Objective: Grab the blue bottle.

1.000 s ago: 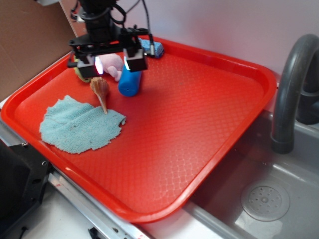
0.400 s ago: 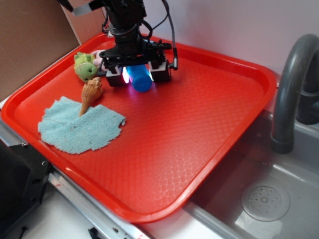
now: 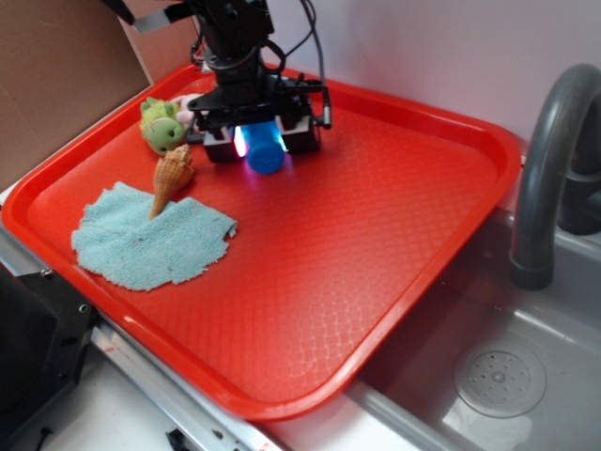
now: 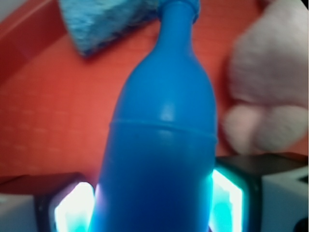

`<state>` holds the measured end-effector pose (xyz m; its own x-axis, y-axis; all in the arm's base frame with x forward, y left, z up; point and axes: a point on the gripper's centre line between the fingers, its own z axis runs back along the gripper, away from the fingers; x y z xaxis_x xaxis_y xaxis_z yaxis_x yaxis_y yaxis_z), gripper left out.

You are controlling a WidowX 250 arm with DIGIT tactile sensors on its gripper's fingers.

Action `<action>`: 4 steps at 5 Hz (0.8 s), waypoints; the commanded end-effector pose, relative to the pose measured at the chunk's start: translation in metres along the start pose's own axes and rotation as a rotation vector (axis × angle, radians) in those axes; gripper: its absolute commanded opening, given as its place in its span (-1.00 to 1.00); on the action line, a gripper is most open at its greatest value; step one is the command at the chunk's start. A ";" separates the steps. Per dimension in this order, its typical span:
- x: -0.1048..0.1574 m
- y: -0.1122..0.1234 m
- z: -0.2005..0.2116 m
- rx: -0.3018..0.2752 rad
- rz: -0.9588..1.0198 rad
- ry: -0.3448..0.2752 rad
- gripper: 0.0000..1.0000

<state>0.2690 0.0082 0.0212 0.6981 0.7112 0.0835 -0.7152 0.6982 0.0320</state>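
Exterior: arm bent low, rear of red tray | tool clamps blue bottle btwn pads

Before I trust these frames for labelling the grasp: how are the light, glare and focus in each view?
Exterior view: evenly lit and sharp; the hand casts a cyan-white glow on the blue bottle, and the red tray shows soft sheen. Wrist view: the bottle fills the frame, slightly soft, with bright blown-out lit pads either side; the blue sponge and pink plush are blurred.
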 end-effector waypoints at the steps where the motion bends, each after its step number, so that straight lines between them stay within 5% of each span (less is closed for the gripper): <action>1: -0.001 0.009 0.105 -0.075 -0.361 0.029 -1.00; 2: -0.032 0.012 0.152 -0.126 -0.609 0.031 -1.00; 4: -0.066 0.039 0.202 -0.203 -0.650 -0.065 -1.00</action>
<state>0.1848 -0.0388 0.2052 0.9838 0.1375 0.1151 -0.1292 0.9886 -0.0769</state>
